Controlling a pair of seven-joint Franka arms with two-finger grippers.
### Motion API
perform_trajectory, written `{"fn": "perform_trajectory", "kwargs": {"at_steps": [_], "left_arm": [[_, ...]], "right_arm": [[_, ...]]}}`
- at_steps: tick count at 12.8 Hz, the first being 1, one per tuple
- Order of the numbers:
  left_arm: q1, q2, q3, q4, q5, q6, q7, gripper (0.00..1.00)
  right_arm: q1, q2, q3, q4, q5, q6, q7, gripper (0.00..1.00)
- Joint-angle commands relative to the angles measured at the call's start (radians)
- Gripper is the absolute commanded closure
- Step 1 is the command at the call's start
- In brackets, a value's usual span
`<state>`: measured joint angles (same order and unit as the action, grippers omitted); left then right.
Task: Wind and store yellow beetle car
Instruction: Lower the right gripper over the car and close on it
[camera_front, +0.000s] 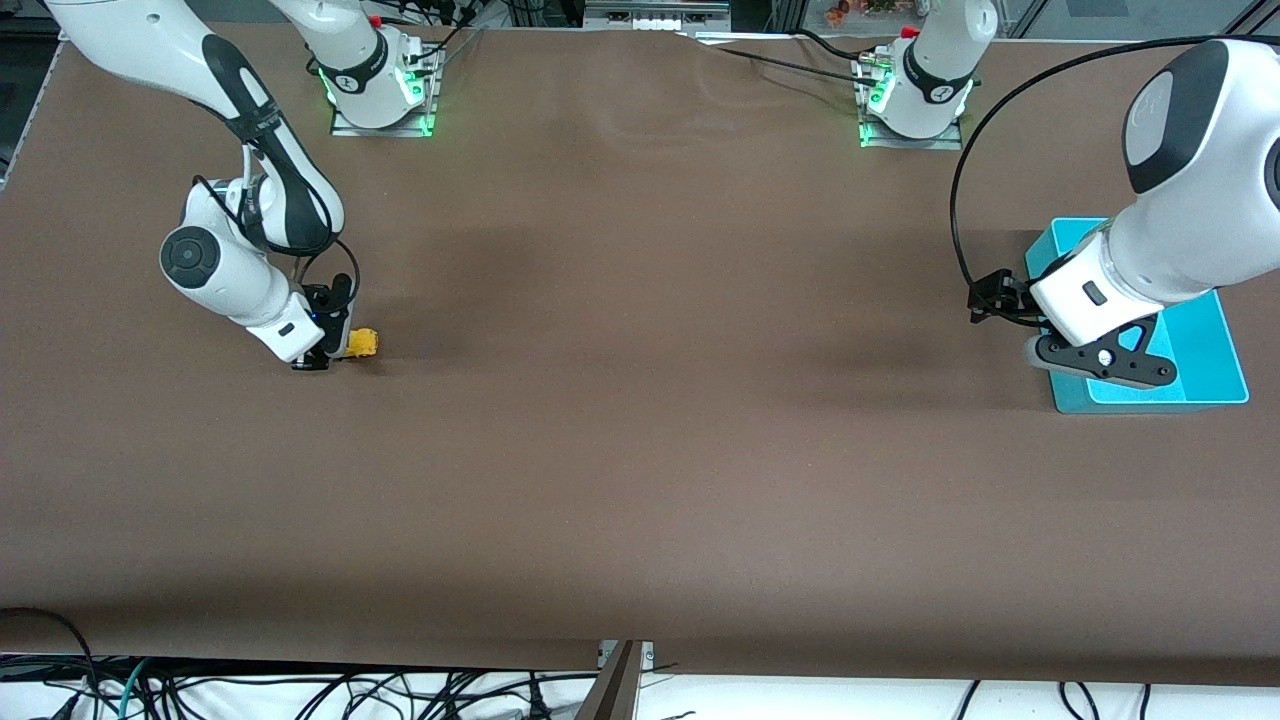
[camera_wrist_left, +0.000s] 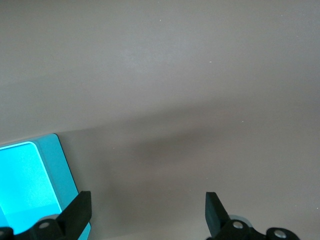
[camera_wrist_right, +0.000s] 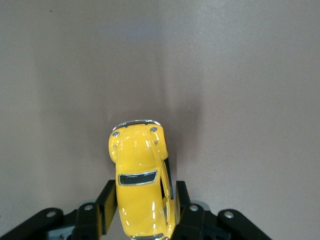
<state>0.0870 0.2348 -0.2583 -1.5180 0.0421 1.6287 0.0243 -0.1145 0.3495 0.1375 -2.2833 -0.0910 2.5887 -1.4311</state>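
Front view: the right gripper (camera_front: 325, 352) is down at the brown table (camera_front: 640, 420) toward the right arm's end, and the yellow beetle car (camera_front: 361, 343) sits on the table right against it, only its nose poking out past the black fingers. The left gripper (camera_front: 1105, 362) hangs over the teal tray (camera_front: 1215, 395) at the left arm's end, well apart from the car; that arm waits.

Left wrist view: the left gripper (camera_wrist_left: 147, 212) has its fingers wide apart with nothing between them, bare table below and a corner of the teal tray (camera_wrist_left: 55, 165) beside one finger.

Right wrist view: the yellow beetle car (camera_wrist_right: 142, 185) lies between the fingers of the right gripper (camera_wrist_right: 145, 212), and the pads press both flanks, so the jaws look clamped on the car's rear half, its bonnet pointing away.

The risks, as I judge them: the body is rounded and glossy, so the pads could slide off the curved sides and squirt the car forward. Gripping so far back may let the nose dip on lifting, and dragging it backward to wind could skid the wheels rather than turn them
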Motion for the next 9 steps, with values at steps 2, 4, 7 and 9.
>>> {"fn": "perform_trajectory", "kwargs": {"at_steps": [2, 4, 7, 9], "left_arm": [[-0.004, 0.023, -0.006, 0.024, 0.021, -0.006, 0.008, 0.0], [-0.001, 0.023, -0.007, 0.024, 0.021, -0.006, 0.009, 0.0], [-0.004, 0.023, -0.007, 0.024, 0.019, -0.007, 0.008, 0.0], [-0.006, 0.021, -0.009, 0.024, 0.016, -0.009, 0.006, 0.0]], "right_arm": [[-0.02, -0.009, 0.016, -0.018, -0.004, 0.019, -0.032, 0.76], [-0.02, -0.007, 0.016, -0.018, -0.004, 0.019, -0.035, 0.76], [-0.023, -0.006, 0.016, -0.018, -0.004, 0.019, -0.066, 0.76], [-0.043, 0.005, 0.017, -0.018, -0.004, 0.019, -0.075, 0.76]]}}
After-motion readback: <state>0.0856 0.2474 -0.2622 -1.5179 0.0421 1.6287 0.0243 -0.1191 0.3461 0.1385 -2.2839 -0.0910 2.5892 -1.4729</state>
